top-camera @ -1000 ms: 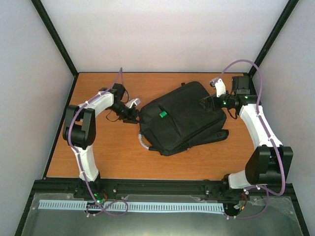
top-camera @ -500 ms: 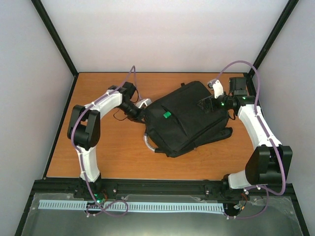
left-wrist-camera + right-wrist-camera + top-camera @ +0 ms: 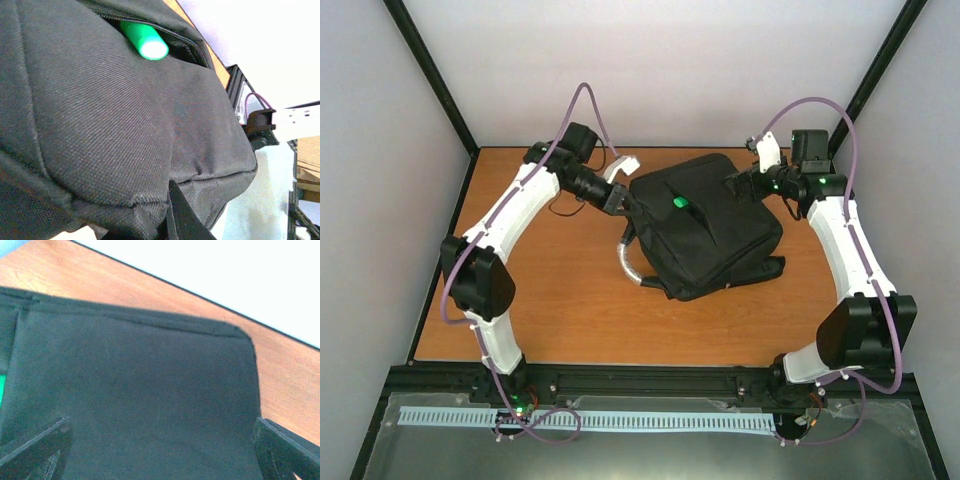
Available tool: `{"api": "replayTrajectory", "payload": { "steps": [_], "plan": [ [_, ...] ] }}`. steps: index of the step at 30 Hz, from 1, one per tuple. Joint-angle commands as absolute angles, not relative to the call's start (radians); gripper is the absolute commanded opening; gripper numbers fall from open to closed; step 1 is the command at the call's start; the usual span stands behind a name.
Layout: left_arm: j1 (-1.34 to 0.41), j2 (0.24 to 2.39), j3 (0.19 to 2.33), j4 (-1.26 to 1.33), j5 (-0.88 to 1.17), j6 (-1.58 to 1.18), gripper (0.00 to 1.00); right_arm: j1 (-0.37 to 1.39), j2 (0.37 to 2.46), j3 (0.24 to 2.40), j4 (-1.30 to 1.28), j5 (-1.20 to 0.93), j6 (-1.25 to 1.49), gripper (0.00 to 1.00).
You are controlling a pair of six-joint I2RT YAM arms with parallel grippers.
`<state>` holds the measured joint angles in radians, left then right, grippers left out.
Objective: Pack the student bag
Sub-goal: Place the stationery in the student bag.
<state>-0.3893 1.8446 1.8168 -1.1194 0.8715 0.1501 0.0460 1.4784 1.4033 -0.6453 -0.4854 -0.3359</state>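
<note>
Since a second ago my left arm has reached up the frame, and the bag has slid and turned with it toward the upper middle of the table [image 3: 550, 310]. The bag [image 3: 710, 235] now is tilted there, its left end held up off the table, a bit right of the middle and near the back edge.

My left gripper [image 3: 622, 202] is at the bag's upper left corner. Its jaws look pinched on the cloth there, and the left wrist view shows one finger pressed against a fold. My right gripper [image 3: 740, 186] hangs over the bag's upper right side, jaws spread wide with nothing in them.

A grey handle [image 3: 628, 262] sticks out at the bag's lower left. A green tube [image 3: 678, 203] pokes halfway out of an open zip pocket.

I think that tube is the weak spot. If I tug or tip the bag more, it could slide out. The soft cloth could also slip from my pinch, and more pulling could take the bag too far back.
</note>
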Motion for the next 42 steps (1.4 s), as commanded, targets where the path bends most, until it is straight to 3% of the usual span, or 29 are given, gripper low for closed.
{"api": "replayTrajectory", "payload": {
  "steps": [1, 7, 14, 19, 28, 35, 42],
  "plan": [
    [-0.391, 1.828, 1.810, -1.101, 0.956, 0.168, 0.01, 0.050, 1.486, 1.422, -0.650, -0.537, -0.323, 1.00],
    [-0.421, 1.831, 1.870, -1.105, 0.903, 0.198, 0.01, 0.127, 1.476, 1.354, -0.650, -0.553, -0.333, 1.00],
    [-0.432, 1.828, 1.860, -1.095, 0.886, 0.196, 0.01, 0.230, 1.550, 1.417, -0.654, -0.536, -0.387, 1.00],
    [-0.434, 1.820, 1.862, -1.098, 0.867, 0.208, 0.01, 0.323, 1.605, 1.433, -0.634, -0.381, -0.406, 1.00],
    [-0.434, 1.807, 1.834, -1.098, 0.846, 0.225, 0.01, 0.373, 1.643, 1.372, -0.543, 0.159, -0.396, 1.00],
    [-0.434, 1.817, 1.821, -1.100, 0.844, 0.225, 0.01, 0.379, 1.626, 1.361, -0.571, 0.122, -0.380, 1.00],
    [-0.434, 1.808, 1.734, -1.091, 0.756, 0.250, 0.06, 0.379, 1.567, 1.414, -0.676, -0.350, -0.411, 1.00]
  ]
}}
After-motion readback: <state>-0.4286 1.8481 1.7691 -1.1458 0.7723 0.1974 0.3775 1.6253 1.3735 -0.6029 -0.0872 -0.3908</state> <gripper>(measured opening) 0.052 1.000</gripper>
